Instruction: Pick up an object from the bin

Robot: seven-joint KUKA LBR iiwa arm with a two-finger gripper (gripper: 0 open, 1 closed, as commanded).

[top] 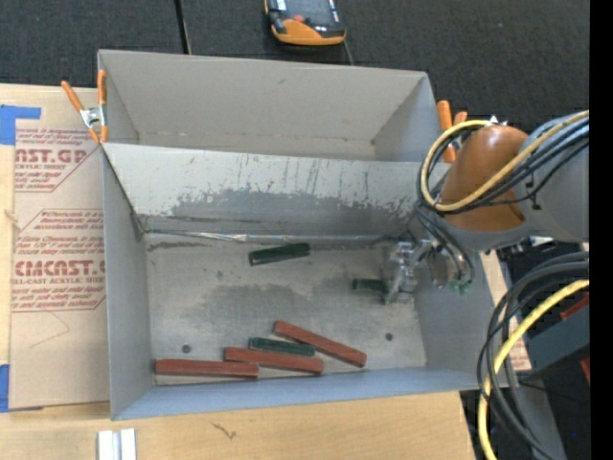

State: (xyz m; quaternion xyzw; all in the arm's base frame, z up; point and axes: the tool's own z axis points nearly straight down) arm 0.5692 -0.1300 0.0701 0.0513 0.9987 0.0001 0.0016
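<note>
Lying flat near the right wall of the bin (259, 94), a short dark green stick (368, 284) runs left to right, its right end meeting the gripper (397, 293); whether the gripper is open or closed cannot be told.

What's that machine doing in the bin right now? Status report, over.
Gripper low, right side of bin. Small dark green stick just beside it, hold unconfirmed. Red-brown sticks by the near wall, well clear.
</note>
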